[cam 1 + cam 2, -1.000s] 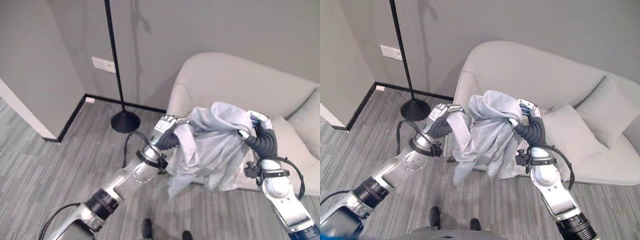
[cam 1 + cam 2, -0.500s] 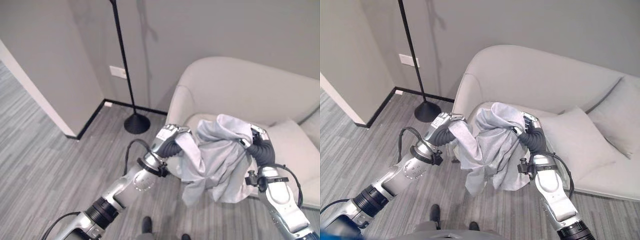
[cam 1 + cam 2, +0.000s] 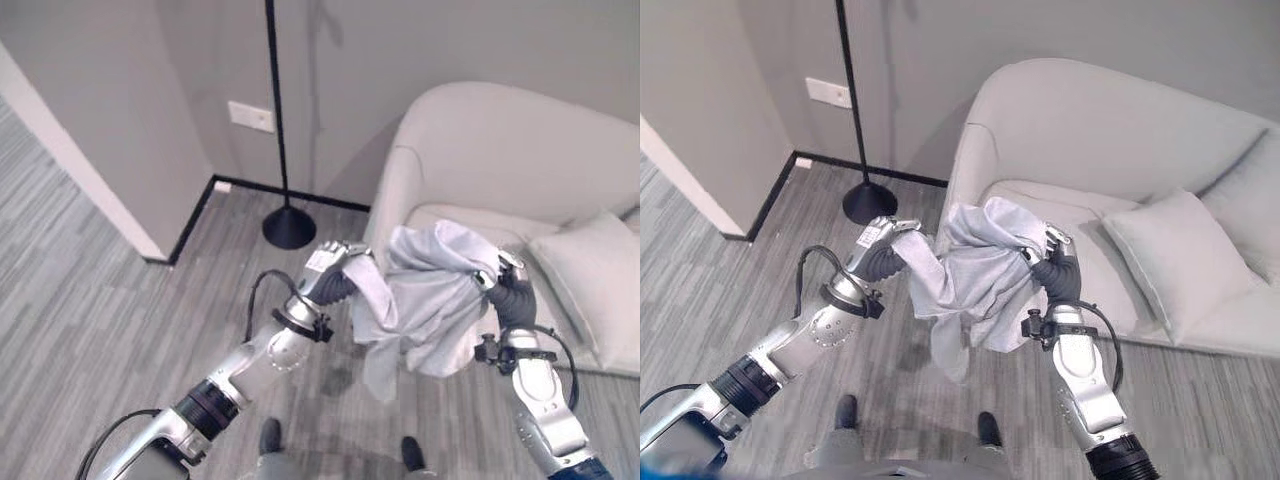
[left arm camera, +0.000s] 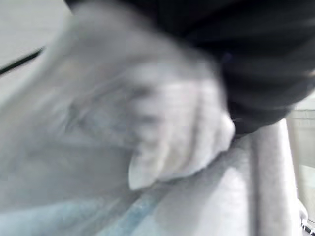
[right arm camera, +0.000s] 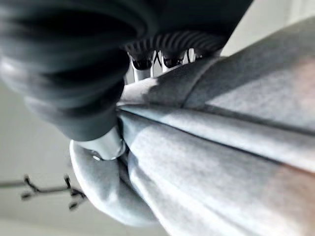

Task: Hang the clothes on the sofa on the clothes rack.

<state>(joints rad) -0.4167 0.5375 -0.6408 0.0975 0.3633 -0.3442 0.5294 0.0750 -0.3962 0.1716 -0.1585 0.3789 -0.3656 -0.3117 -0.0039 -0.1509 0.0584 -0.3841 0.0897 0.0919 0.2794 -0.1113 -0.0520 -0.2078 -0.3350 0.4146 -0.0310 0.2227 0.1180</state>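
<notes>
Grey garment [image 3: 420, 300] held up clear of sofa [image 3: 500, 150], stretched between left hand [image 3: 335, 265] and right hand [image 3: 497, 282], fingers clamped on cloth, likely for carrying toward rack pole [image 3: 276, 110].

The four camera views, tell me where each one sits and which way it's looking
Left eye view: on the head, looking down at both arms holding the grey garment between left hand and right hand, beside the sofa.
Right eye view: same head, slightly offset; shares the garment, sofa and rack pole.
Left wrist view: on the left wrist, close on cloth, dark cover showing.
Right wrist view: on the right wrist, fingers against cloth.
</notes>
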